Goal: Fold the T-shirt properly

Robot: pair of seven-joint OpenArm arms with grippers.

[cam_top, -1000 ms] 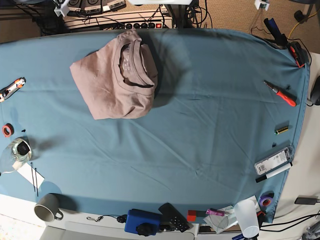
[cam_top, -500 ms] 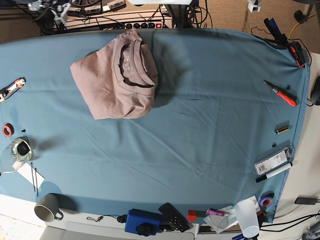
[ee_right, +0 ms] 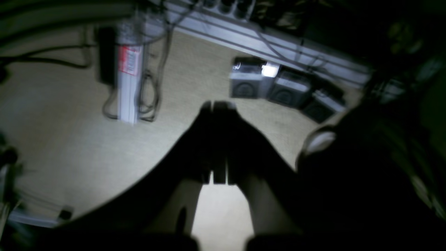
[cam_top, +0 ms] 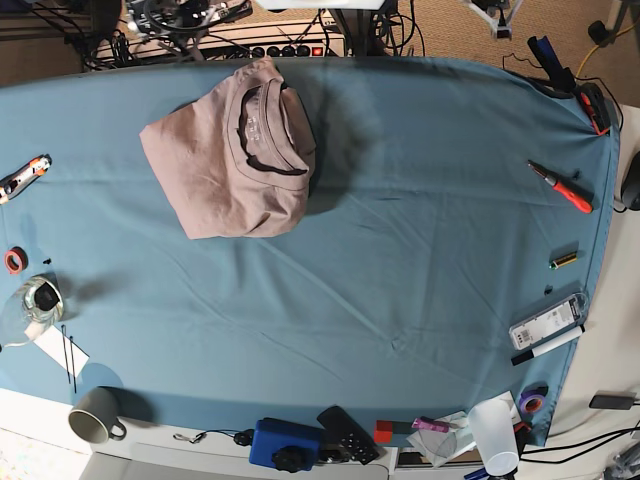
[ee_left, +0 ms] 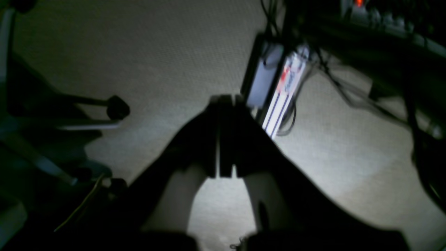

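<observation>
T-shirt (cam_top: 228,160) sits folded into a compact bundle in the upper left of the base view, on the teal tablecloth (cam_top: 420,220) covering the bench. Collar faces up, toward the right side of the bundle. Nothing touching it.

Both arms are off the bench; the base view shows no end effector over the cloth. Left end effector (ee_left: 224,136): fingers pressed together, clenched on nothing, pointing down at beige carpet (ee_left: 156,52) in the left wrist view. A cabled box (ee_left: 270,80) lies just beyond its tip, in the upper centre of that frame.

Right end effector (ee_right: 216,143): same pose, fingers clamped together and empty, aimed at the floor. A row of grey power bricks (ee_right: 278,87) is up and to the right of its tip, and a power strip (ee_right: 127,83) sits at the upper left.

Bench edges carry clutter: red-handled tool (cam_top: 562,186) at right, grey mug (cam_top: 95,413) at lower left.
</observation>
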